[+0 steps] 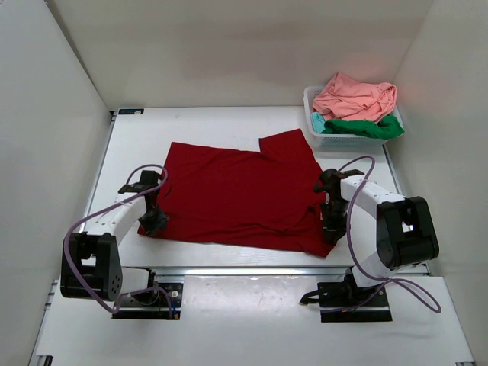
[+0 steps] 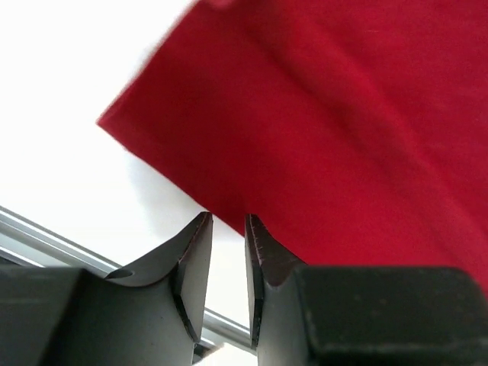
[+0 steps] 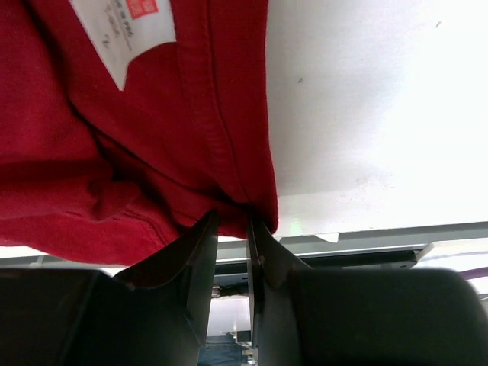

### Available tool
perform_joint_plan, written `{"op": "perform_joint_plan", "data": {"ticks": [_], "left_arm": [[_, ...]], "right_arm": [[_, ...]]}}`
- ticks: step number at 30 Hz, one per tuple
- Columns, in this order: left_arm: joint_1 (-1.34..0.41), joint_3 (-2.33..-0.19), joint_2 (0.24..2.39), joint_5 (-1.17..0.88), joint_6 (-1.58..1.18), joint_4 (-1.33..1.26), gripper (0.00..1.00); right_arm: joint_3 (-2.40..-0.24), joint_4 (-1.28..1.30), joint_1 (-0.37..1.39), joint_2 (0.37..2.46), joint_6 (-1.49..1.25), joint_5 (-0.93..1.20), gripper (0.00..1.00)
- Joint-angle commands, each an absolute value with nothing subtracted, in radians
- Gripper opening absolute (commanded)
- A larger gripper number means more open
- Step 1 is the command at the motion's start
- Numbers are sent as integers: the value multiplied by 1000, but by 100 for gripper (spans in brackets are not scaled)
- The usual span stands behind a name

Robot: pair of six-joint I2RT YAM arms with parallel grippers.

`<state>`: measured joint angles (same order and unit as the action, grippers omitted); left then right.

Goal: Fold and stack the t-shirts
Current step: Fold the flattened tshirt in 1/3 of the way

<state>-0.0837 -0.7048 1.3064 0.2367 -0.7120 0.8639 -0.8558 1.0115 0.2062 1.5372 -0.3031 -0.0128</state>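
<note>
The dark red t-shirt [image 1: 236, 191] lies spread out on the white table, one sleeve pointing to the far right. My left gripper [image 1: 156, 221] is at its near left corner. In the left wrist view the jaws [image 2: 229, 219] stand slightly apart with only table between them, and the shirt's edge [image 2: 343, 114] lies just past the tips. My right gripper [image 1: 332, 229] is at the near right corner. In the right wrist view its tips [image 3: 232, 216] pinch the bunched hem of the shirt [image 3: 114, 152]. The salmon pink shirt [image 1: 354, 97] and the green shirt [image 1: 374, 127] lie in the basket.
The white lattice basket [image 1: 320, 139] stands at the far right corner, with a bit of pale blue cloth [image 1: 316, 122] in it. A white label [image 3: 126, 30] shows on the red shirt. White walls enclose the table; a metal rail [image 1: 252, 271] runs along its near edge.
</note>
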Motion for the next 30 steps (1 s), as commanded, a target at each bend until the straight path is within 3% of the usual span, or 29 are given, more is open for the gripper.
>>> {"op": "perform_joint_plan", "data": {"ticks": [1,7,14,30], "left_arm": [[-103,-800,1264,183,-727,871,35],[-89,-853,1308,192,-718,784,36],[-46,-664,1374,164,-810,595,36],[-97,-488,1259,186,-951,790,37]], "right_arm": [[-896,1029,190,1523,-275,-34,19],[-943,1026,193,1529,-256,-28,19],[-940,999,198,1508,-273,-15,19],[-890,902,129,1529,-218,31,20]]}}
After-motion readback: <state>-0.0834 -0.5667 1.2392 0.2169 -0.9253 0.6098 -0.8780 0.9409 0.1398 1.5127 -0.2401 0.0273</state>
